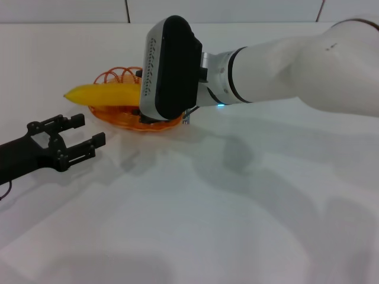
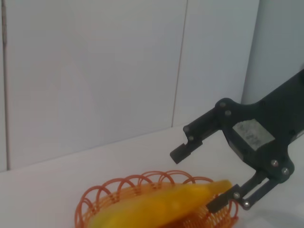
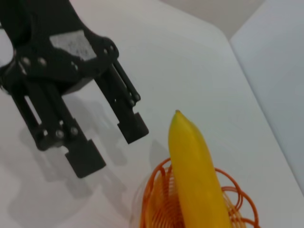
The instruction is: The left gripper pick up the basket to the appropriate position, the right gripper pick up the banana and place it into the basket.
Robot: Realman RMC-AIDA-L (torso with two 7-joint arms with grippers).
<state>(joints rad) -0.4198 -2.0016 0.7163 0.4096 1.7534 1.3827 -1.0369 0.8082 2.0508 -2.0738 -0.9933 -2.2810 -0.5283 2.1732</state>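
- The banana (image 1: pixel 106 93) is seen lying lengthwise in the basket (image 1: pixel 159 125), with its pointed tip sticking out past the looped rim on the robot's left.
- The basket is set on the white desk (image 1: pixel 207 207), far from the robot and left of centre.
- The right tool (image 2: pixel 199 178) is held at the basket, at the end of the silver-white arm (image 1: pixel 284 65) that reaches in from the right.
- In the head view this tool is almost fully hidden behind the arm's black and white wrist housing (image 1: pixel 172 68).
- In the left wrist view its fingers (image 2: pixel 183 152) are shown spread apart, one beyond the banana and one on the near side at the fruit's end.
- The banana is not clamped by them; whether the near finger touches the peel cannot be told.
- The left tool (image 1: pixel 89 130) is found low over the desk, nearer the robot than the basket and apart from it.
- Its jaws are opened wide and hold nothing, and they are pointed toward the robot's right.
- In the right wrist view the left tool is seen just beside the banana's tip, with its shadow cast on the desk.
- A pale panelled wall (image 2: pixel 95 71) is seen behind the desk.
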